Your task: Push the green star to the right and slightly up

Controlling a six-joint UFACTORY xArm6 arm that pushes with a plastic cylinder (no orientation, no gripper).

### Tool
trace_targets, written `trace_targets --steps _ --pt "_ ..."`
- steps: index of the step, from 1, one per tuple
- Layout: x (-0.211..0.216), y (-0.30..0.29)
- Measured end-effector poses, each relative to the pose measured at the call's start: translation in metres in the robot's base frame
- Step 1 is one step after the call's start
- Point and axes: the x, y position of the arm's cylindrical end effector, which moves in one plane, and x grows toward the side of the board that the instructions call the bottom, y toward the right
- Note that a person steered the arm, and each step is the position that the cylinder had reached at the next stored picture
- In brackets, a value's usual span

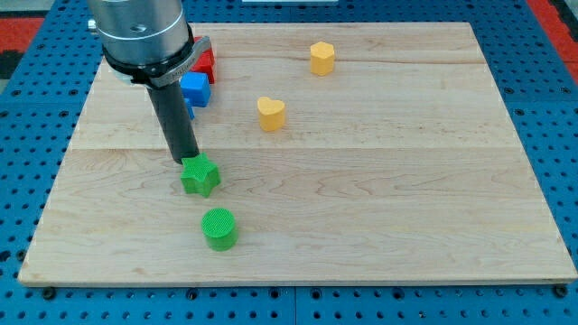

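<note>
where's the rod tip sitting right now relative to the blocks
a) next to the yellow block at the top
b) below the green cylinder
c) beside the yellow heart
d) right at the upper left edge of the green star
d: my tip sits at the upper left edge of the green star, well away from the yellow heart and above the green cylinder.

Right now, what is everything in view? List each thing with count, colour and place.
star: 1, green, left of centre
cylinder: 1, green, below the star
heart: 1, yellow, upper middle
yellow block: 1, yellow, near the view's top
blue blocks: 2, blue, upper left, partly hidden by the arm
red blocks: 2, red, above the blue blocks, mostly hidden
board: 1, pale wood
my tip: 1, dark, at the star's upper left edge
</note>
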Motion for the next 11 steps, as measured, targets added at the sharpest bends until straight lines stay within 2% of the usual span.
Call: trace_targets --steps 1,2,3,4,5,6,7,8,9,11 --pt "0.024 -0.045" --pt "0.045 -0.026" --pt "0.022 0.068" --pt "0.022 0.132" --pt "0.056 0.159" --pt "0.012 0.186" --pt "-0.002 0.233" --pt "0.044 0.217" --pt "0.044 0.175" --pt "0.007 0.15"
